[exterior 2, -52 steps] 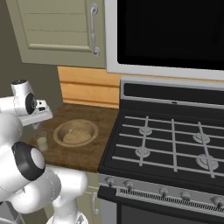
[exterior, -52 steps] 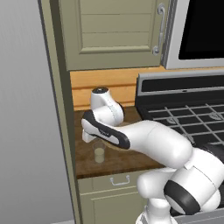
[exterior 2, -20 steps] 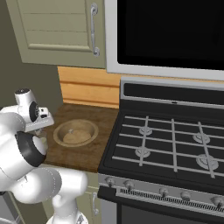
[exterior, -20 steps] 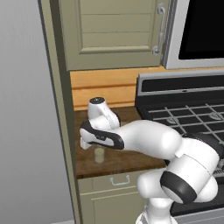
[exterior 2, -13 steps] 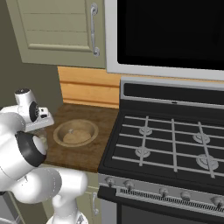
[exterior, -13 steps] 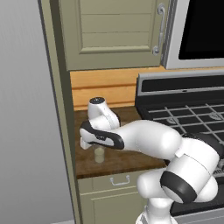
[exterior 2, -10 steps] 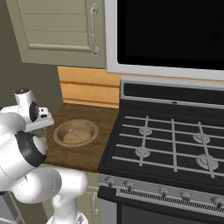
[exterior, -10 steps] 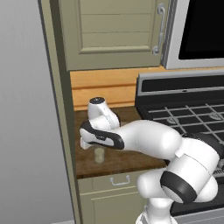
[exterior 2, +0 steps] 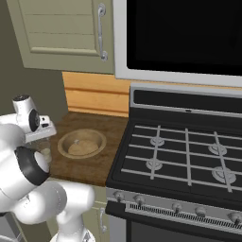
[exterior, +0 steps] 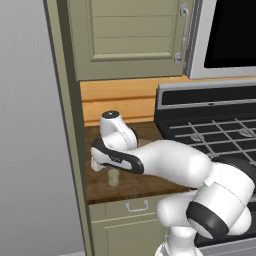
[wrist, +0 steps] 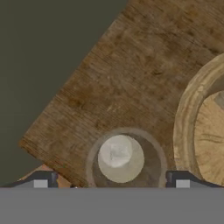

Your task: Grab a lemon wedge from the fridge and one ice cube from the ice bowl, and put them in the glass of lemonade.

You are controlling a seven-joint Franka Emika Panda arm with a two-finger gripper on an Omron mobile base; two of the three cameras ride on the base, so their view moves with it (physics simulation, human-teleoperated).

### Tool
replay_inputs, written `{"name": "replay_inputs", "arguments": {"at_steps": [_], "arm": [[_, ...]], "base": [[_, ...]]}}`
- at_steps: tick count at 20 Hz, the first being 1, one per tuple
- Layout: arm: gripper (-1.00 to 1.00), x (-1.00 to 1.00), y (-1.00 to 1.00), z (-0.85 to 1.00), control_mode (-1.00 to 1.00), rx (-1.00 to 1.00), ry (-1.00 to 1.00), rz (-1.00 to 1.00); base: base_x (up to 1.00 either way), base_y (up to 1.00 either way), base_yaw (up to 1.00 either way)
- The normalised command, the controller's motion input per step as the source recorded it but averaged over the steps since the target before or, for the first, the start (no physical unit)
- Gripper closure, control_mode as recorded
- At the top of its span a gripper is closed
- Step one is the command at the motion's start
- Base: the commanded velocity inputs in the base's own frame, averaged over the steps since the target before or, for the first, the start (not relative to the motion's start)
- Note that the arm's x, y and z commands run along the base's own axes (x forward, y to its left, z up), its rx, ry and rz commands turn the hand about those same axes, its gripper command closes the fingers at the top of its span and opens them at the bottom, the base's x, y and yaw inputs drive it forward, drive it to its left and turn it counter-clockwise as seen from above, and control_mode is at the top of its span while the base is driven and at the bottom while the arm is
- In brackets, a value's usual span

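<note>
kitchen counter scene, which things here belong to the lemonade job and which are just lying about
Part of the job:
- small clear glass of pale lemonade, directly under the hand
- round tan ice bowl, beside the glass
- open two-finger gripper, jaws either side of the glass

Just there:
- black gas stove
- brown wooden counter
- beige wall cabinet

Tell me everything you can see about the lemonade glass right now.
The glass is a small, short, clear round tumbler standing upright on the brown wooden counter, near its front edge. From above, a pale whitish lump sits inside its rim. The tan bowl lies close beside it, apart from it. The open gripper hangs directly over it, one fingertip on each side; nothing grips the glass.
</note>
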Motion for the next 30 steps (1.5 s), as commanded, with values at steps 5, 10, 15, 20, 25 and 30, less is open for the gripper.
{"name": "replay_inputs", "arguments": {"at_steps": [5, 10, 15, 20, 25, 30], "arm": [[-1.00, -0.36, -0.12, 0.17, -1.00, 0.08, -0.08, 0.00], [-1.00, -0.31, -0.05, 0.04, -1.00, 0.04, -0.07, 0.00], [-1.00, -0.13, -0.23, 0.09, -1.00, 0.07, -0.04, 0.00], [-1.00, -0.04, -0.40, 0.22, -1.00, 0.12, -0.02, 0.00], [-1.00, -0.04, -0.60, 0.65, -1.00, 0.10, 0.07, 0.00], [-1.00, 0.00, -0.89, 0.63, -1.00, 0.05, 0.09, -0.01]], "base": [[0.00, 0.00, 0.00], [0.00, 0.00, 0.00], [0.00, 0.00, 0.00], [0.00, 0.00, 0.00], [0.00, 0.00, 0.00], [0.00, 0.00, 0.00]]}}
